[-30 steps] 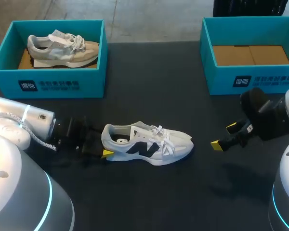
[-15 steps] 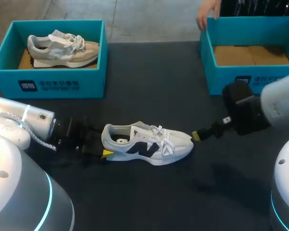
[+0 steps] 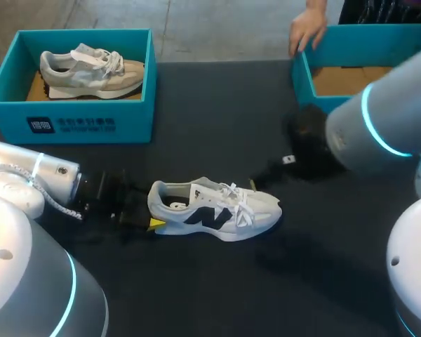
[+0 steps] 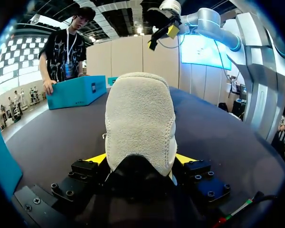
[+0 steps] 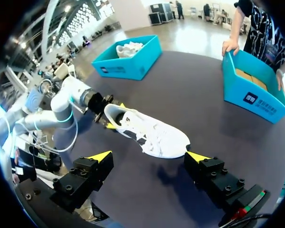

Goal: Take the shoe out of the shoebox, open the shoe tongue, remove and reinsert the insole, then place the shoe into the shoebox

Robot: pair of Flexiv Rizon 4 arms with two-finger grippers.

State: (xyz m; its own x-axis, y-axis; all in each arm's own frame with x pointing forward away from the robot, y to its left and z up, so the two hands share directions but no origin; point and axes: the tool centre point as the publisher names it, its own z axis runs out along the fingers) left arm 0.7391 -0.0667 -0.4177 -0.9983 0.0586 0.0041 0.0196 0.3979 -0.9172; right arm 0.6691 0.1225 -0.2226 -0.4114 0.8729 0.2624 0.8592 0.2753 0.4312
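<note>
One shoe [image 3: 214,210], white, lower centre of the head view, standing on its sole on the table [image 3: 217,147], outside the left box [image 3: 70,125] and the right box [image 5: 256,102].
Left gripper [image 4: 140,159]: pinching the heel from both sides.
Right gripper [image 5: 149,156]: spread wide, empty, above the toe.
Risk: a heel-only pinch may let the shoe pivot or slip when the tongue is pulled, and the laces may snag a fingertip. A hand [image 3: 307,28] on the right box sits near that arm.
Labels: dark panel with white print on each box front, left unread.

Silver-white left arm [image 3: 28,175] and right arm [image 3: 379,133] wore cyan rings; left pincer [image 4: 140,159] and right pincer [image 5: 149,156] were black, yellow-tipped.
</note>
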